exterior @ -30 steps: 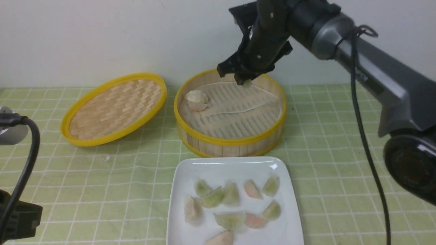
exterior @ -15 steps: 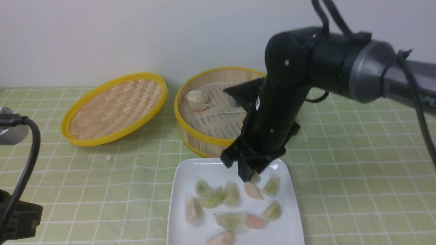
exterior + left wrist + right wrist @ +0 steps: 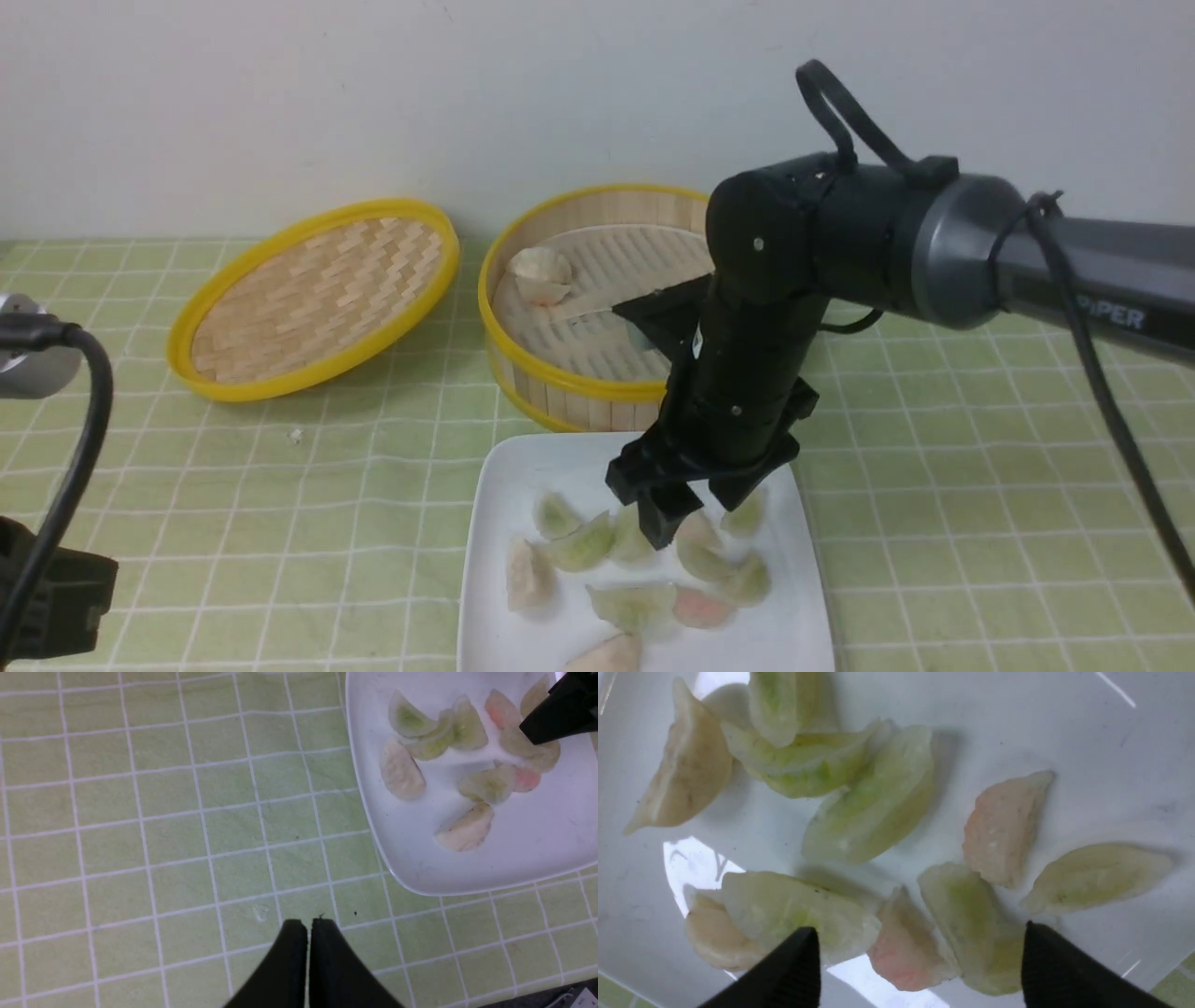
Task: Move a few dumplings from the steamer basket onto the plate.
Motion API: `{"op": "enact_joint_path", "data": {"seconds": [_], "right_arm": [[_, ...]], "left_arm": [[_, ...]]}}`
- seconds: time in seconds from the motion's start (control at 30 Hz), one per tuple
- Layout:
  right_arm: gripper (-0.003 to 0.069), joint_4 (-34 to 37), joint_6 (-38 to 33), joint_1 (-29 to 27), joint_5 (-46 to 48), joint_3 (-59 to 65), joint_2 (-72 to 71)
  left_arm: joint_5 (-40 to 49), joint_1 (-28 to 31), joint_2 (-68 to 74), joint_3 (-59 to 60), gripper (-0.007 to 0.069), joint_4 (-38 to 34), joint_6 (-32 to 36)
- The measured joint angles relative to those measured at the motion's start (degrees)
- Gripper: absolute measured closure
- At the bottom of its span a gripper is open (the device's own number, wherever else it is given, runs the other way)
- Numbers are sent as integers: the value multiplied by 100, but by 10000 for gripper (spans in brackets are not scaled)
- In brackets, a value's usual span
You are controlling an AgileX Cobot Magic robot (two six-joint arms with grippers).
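Observation:
My right gripper [image 3: 686, 523] hangs low over the white square plate [image 3: 495, 523] with its jaws wide open and nothing held between them [image 3: 917, 938]. Just under the gripper a pale green dumpling [image 3: 971, 914] lies on the plate among several other green, pink and whitish dumplings [image 3: 583, 546]. Behind the plate stands the steamer basket [image 3: 560, 378], partly hidden by the right arm, and one whitish dumpling [image 3: 540, 271] rests on its liner at the back left. My left gripper [image 3: 308, 924] is shut and empty over the cloth, left of the plate [image 3: 420, 868].
The woven bamboo lid [image 3: 313, 299] leans tilted on the table to the left of the basket. A green checked cloth [image 3: 280, 504] covers the table. A small white crumb [image 3: 294, 435] lies in front of the lid. A wall closes off the back.
My right gripper carried a dumpling from over the basket down to the plate, then opened. That dumpling now lies on the plate. The left gripper has not moved.

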Motion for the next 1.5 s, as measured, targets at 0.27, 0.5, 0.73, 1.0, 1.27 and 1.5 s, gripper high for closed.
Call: {"op": "enact_joint_path", "data": {"seconds": [0.27, 0.5, 0.73, 1.0, 1.27, 1.5], "right_arm": [[231, -210, 40, 0, 136, -262, -445], [628, -455, 381, 0, 201, -282, -2289], [673, -1106, 820, 0, 15, 14, -4389], [673, -2142, 1699, 0, -1754, 2374, -7446], [673, -3530, 2652, 0, -3861, 5399, -10796], [673, -4825, 3677, 0, -4288, 6074, -11637]], "left_arm": [[0, 0, 0, 0, 630, 0, 0], [-89, 0, 0, 0, 630, 0, 35], [-302, 0, 0, 0, 630, 0, 76], [-702, 0, 0, 0, 630, -98, 82], [-1196, 0, 0, 0, 630, -334, 82], [-1283, 0, -18, 0, 630, -460, 108]]}}
